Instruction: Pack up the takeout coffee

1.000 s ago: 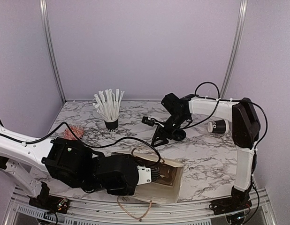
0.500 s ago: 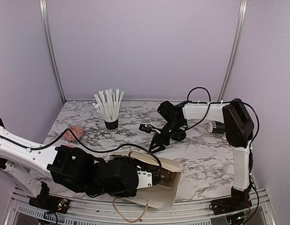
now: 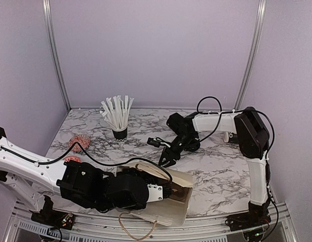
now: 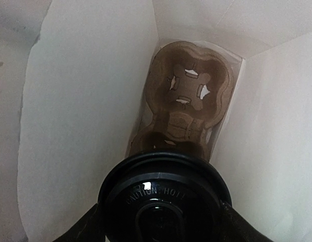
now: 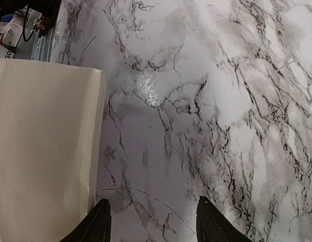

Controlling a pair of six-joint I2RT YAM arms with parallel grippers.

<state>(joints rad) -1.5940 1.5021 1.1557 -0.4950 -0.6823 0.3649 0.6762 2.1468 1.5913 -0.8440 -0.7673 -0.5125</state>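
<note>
- Marble table [image 3: 221,171], lilac walls [image 3: 146,50]; bag [image 3: 184,201] lies on its side at the near edge.
- Left gripper [image 4: 160,229] reaches into the bag, clamped on the coffee [image 4: 163,194], base facing the carrier [image 4: 189,101] deep inside.
- Best to push straight in, seat the coffee in a carrier well, then release.
- Right gripper [image 5: 153,224] hovers parted and empty, just beyond the bag.
- Lid hides the coffee's body and the carrier's near well.

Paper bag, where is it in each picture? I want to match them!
Top view: the paper bag lies bottom middle, left arm reaching inside.
Left wrist: you look inside it; pale walls around, the takeout coffee low in the middle.
Right wrist: its cream side fills the left.
Shared landmark: the marble table, in the top and right wrist views.
</note>
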